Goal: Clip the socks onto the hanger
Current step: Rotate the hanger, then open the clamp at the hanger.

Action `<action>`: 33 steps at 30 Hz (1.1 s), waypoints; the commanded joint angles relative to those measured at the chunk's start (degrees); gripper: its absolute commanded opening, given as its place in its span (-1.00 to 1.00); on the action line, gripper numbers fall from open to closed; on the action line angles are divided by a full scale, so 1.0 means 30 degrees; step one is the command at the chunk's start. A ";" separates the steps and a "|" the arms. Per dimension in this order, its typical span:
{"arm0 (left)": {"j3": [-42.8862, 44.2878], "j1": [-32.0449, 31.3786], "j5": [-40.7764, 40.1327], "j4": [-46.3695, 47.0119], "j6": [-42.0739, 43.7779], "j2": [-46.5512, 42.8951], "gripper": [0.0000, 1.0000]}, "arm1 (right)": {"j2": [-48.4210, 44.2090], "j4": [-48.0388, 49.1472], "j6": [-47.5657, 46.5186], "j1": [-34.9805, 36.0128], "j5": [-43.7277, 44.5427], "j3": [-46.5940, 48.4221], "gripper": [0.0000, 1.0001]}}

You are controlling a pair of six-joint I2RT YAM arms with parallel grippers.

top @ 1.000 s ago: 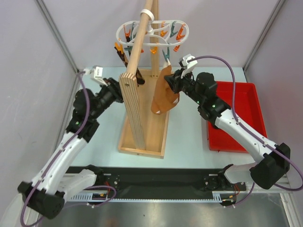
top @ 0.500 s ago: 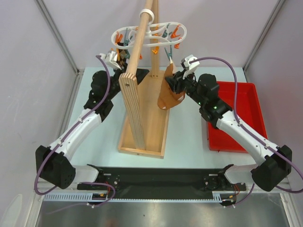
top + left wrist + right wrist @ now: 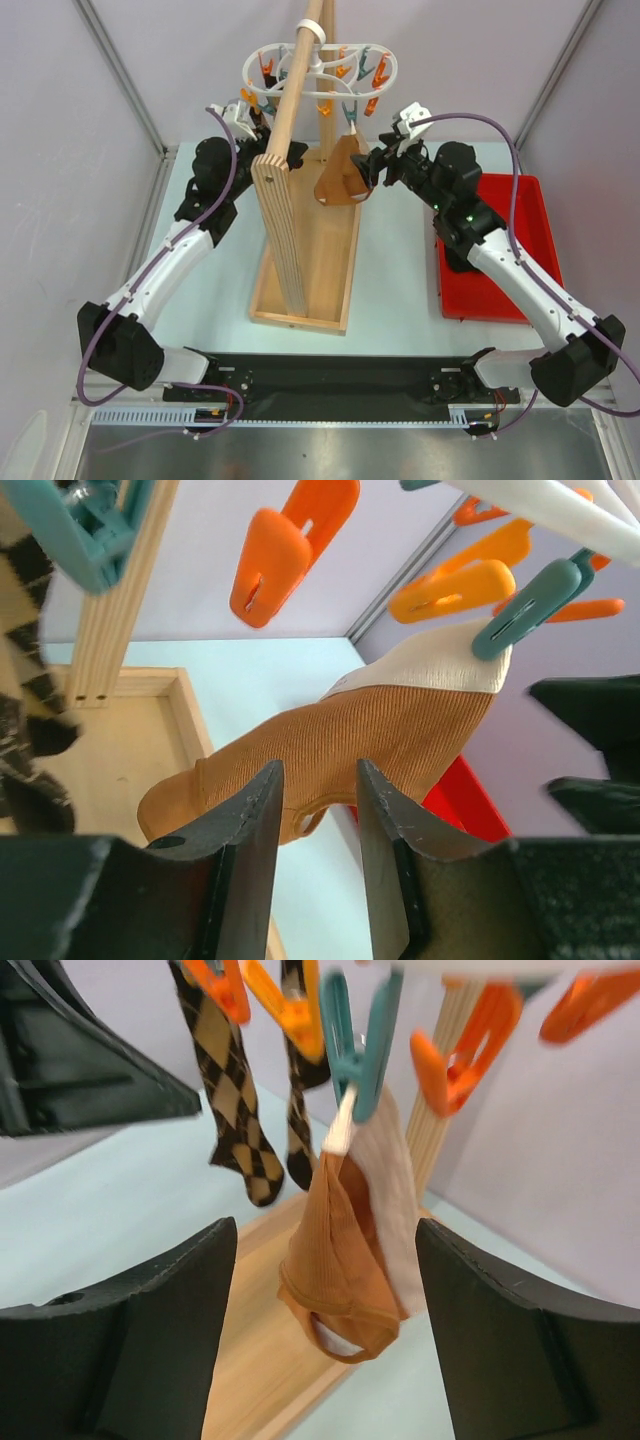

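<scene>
The hanger (image 3: 389, 66), a white oval ring with orange and teal pegs, hangs from the wooden pole. A tan-brown sock (image 3: 341, 176) dangles from a teal peg (image 3: 352, 1045); in the left wrist view this sock (image 3: 350, 740) is pinched at its pale end. My right gripper (image 3: 373, 166) stands open just right of it, jaws wide, touching nothing (image 3: 325, 1250). Two dark argyle socks (image 3: 238, 1120) hang from orange pegs further along. My left gripper (image 3: 262, 128) is under the ring's left side, partly closed with nothing between its fingers (image 3: 320, 780).
The wooden stand's base (image 3: 300, 285) and slanted pole (image 3: 288, 100) sit between the arms. A red tray (image 3: 507, 240) lies at the right, under the right arm. Grey walls close off the back and both sides.
My right gripper has let go of the tan sock, opened wide and drawn back to the right. The sock now hangs from the teal peg. The left arm moved to the hanger's left side.
</scene>
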 commanded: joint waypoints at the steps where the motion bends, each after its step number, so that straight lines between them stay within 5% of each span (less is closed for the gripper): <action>1: 0.0634 0.0492 0.0372 -0.0661 0.1372 -0.1169 -0.20 | -0.1139 0.0194 -0.0581 0.0523 -0.0817 0.1437 0.55; 5: 0.0664 0.1107 0.0785 -0.1423 0.1577 -0.1550 -0.21 | -0.1462 0.1071 -0.0931 0.1726 -0.1460 0.0767 0.54; 15: -0.0156 0.1694 -0.0092 -0.2742 0.1958 -0.3366 -0.20 | 0.0086 0.9938 -0.3563 0.3134 -0.3895 -0.2750 0.02; 33: -0.0507 0.2192 0.0899 -0.2977 0.0935 -0.4012 -0.20 | 0.9228 2.0085 -0.3100 0.1904 -0.5066 -0.0263 0.20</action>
